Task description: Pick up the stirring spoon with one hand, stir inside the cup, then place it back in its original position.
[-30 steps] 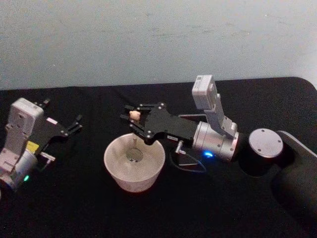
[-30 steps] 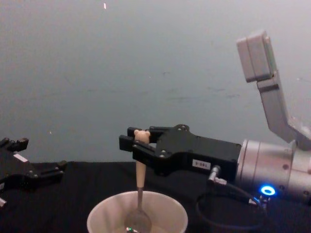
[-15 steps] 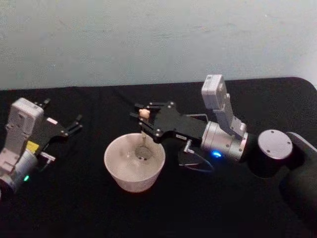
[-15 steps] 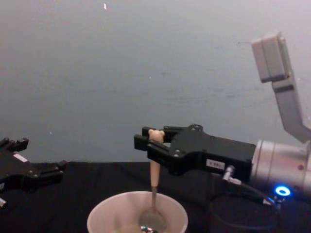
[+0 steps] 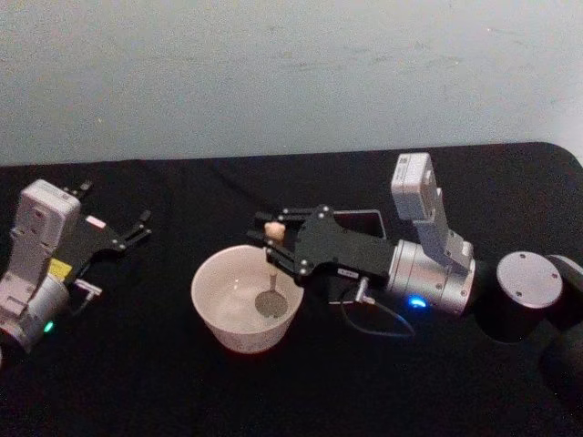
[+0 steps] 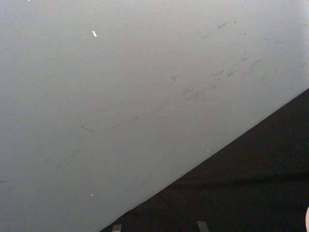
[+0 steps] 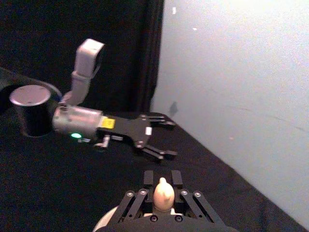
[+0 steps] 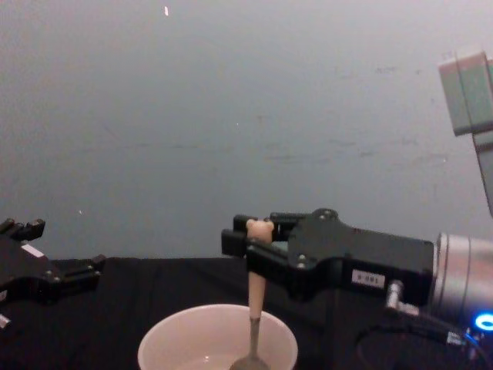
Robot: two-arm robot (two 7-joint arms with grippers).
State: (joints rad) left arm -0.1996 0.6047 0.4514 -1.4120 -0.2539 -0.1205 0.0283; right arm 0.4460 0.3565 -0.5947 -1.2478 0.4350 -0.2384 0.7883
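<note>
The cream-white cup [image 5: 228,309] stands on the black table; its rim [image 8: 179,324] shows low in the chest view. My right gripper [image 5: 272,240] hovers over the cup's right side, shut on the stirring spoon [image 5: 272,273] just below its bear head [image 8: 259,227]. The spoon hangs nearly upright with its metal bowl [image 5: 271,299] down inside the cup. The right wrist view shows the bear head [image 7: 163,193] between the fingers. Behind the right gripper, part of the dark square holder's rim [image 5: 375,218] shows. My left gripper [image 5: 117,205] rests open at the left, apart from the cup.
A pale wall rises behind the black table. The right arm's grey wrist [image 5: 433,278] and dark joint [image 5: 528,282] lie right of the cup, with a looping cable [image 5: 378,319]. The left gripper [image 7: 170,137] shows farther off in the right wrist view.
My right gripper has carried the spoon rightwards across the cup. The spoon's bowl went from the cup's middle to its right side. The left arm has not moved.
</note>
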